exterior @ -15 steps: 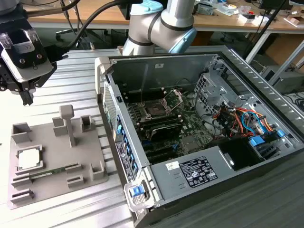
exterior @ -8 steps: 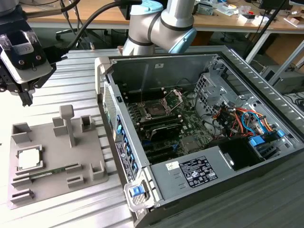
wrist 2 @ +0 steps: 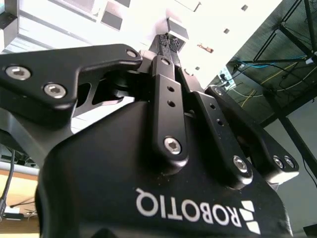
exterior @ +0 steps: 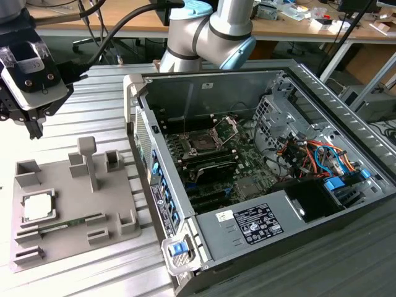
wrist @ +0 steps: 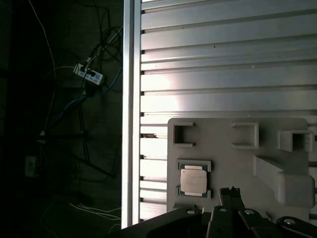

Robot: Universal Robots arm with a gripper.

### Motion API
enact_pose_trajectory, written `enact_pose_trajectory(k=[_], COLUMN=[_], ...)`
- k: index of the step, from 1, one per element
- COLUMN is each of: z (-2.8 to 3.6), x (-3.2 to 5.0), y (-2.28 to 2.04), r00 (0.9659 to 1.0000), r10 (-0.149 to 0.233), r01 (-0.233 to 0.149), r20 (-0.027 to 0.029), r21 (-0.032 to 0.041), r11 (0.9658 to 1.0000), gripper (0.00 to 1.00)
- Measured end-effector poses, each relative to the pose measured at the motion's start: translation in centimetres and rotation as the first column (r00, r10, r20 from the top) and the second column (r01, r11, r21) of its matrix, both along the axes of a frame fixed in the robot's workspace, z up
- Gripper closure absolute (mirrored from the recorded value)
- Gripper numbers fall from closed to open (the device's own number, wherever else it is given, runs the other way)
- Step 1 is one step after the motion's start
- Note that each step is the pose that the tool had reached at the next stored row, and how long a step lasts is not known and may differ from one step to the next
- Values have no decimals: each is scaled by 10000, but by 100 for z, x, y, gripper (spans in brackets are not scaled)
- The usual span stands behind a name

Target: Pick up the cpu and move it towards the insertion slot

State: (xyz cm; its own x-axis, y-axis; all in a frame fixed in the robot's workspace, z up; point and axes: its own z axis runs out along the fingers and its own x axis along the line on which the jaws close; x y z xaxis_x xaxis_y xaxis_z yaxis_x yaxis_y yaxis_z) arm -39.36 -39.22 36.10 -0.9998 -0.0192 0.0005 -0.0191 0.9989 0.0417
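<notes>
Jaws hang up over the far corner of the table (exterior: pixel 93 105), at the exterior view's left, on the end of the grey-and-blue arm (exterior: pixel 210 31). From the second wrist view the two fingertips (wrist 2: pixel 171 38) meet at a point, so the jaws look pressed together w/ nothing between them.

The cpu (exterior: pixel 38 206) lies flat below the jaws, silvery lid up, in its square pocket on the grey tray (exterior: pixel 68 185). Clear air btwn it and the jaws, no contact. In the first wrist view the cpu (wrist: pixel 193 181) sits just beside the jaw tips, not under them. Not picked up yet.

On the same tray, a bit further from the jaws than the cpu, there's a long thin green memory stick (exterior: pixel 68 223) lying in a groove. An upright grey post (exterior: pixel 90 161) stands below the jaws and off to the exterior view's right of them.

The insertion slot (exterior: pixel 202 141) is well away from the jaws, to the exterior view's right, down inside the open pc case (exterior: pixel 204 93). Dark square, silver frame, its hinged bracket (exterior: pixel 228 125) flipped up just behind it. Further still from the jaws: a bundle of orange, red and blue cables (exterior: pixel 309 151) at the case's far end.
</notes>
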Motion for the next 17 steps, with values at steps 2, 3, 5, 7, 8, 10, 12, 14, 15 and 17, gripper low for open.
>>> enact_pose_trajectory(k=[2, 3, 5, 7, 8, 10, 12, 14, 15, 17], z=[-3, -5, -8, -11, -15, -20, -25, -31, -33, -39], x=[0, 0, 0, 0, 0, 0, 0, 0, 0, 0], y=[0, 0, 0, 0, 0, 0, 0, 0, 0, 0], r00=[10000, 10000, 10000, 10000, 10000, 10000, 10000, 10000, 10000, 10000], r10=[0, 0, 0, 0, -1, 0, 0, 0, 0, -1], r01=[0, 0, 0, 0, 1, 0, 0, 0, 0, 1], r20=[-1, 0, 0, 1, 0, 0, 0, 0, 0, 0], r21=[0, 0, 0, 0, 1, 0, 0, 0, 0, 0], r11=[10000, 10000, 10000, 10000, 10000, 10000, 10000, 10000, 10000, 10000], gripper=[89, 89, 89, 89, 89, 89, 89, 89, 89, 89])
